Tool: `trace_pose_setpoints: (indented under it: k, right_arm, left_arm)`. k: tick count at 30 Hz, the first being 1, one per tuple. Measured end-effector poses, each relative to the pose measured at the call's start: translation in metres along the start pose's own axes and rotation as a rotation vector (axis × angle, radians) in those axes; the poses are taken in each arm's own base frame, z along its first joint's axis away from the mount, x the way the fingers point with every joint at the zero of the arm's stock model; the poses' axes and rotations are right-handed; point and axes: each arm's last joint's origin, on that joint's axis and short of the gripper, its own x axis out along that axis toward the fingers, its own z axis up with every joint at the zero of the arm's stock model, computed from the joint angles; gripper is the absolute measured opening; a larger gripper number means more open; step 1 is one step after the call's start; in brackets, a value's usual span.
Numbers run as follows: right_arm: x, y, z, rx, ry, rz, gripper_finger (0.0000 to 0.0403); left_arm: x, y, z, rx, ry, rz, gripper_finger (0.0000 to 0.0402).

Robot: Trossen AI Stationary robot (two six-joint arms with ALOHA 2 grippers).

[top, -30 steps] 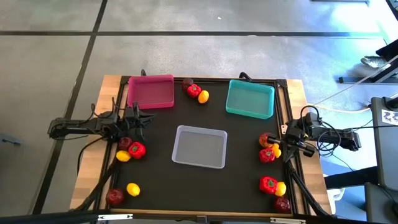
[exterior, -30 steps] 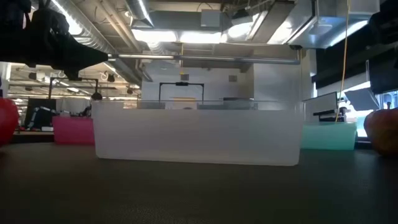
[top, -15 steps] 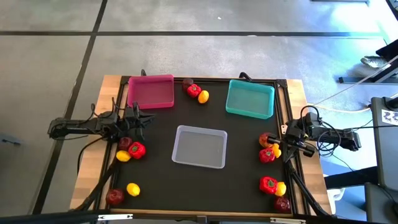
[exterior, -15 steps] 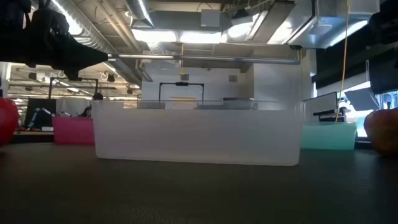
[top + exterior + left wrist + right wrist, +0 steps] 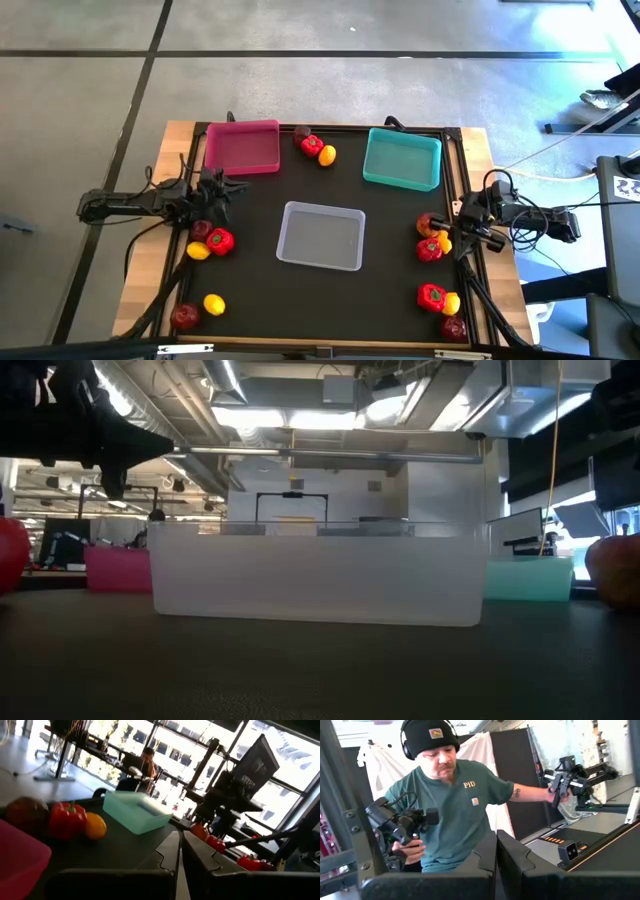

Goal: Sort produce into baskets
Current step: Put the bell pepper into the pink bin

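Observation:
Three baskets stand on the black mat: pink (image 5: 242,147) at far left, teal (image 5: 402,158) at far right, translucent grey (image 5: 321,235) in the middle. Produce lies in small groups on the mat: a pepper (image 5: 312,146), lemon (image 5: 327,155) and apple between the far baskets, a pepper (image 5: 220,241) with a lemon and an apple at left, a lemon (image 5: 213,303) and apple near left, and peppers (image 5: 429,249) (image 5: 431,296) with lemons and apples at right. My left gripper (image 5: 232,190) hovers shut at the left edge, level. My right gripper (image 5: 496,851) is shut at the right edge.
A wooden table rim (image 5: 175,150) frames the mat. Cables run along both sides by the arm bases. In the right wrist view a person (image 5: 455,805) beyond the table holds hand controllers. The mat between the grey basket and the near edge is bare.
My left gripper has rolled about its own pointing line while staying in place, still shut. Nothing on the mat has moved.

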Motion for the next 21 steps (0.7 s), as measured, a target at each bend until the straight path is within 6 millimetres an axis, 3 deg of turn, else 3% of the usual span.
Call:
trace_pose_setpoints:
  k: [7,16,21]
  right_arm:
    - [-0.001,-0.008,0.003,-0.076,-0.14,-0.223,0.0017]
    - [-0.012,-0.034,-0.02,0.112,-0.185,-0.81,0.0017]
    - [-0.016,-0.037,-0.019,0.107,-0.243,-0.984,0.0017]
  left_arm:
    - [0.0,0.0,0.001,0.044,-0.017,0.0,0.0017]
    - [0.0,0.002,0.003,0.169,-0.059,0.091,0.0017]
    - [0.0,0.004,0.004,0.202,-0.073,0.152,0.0017]
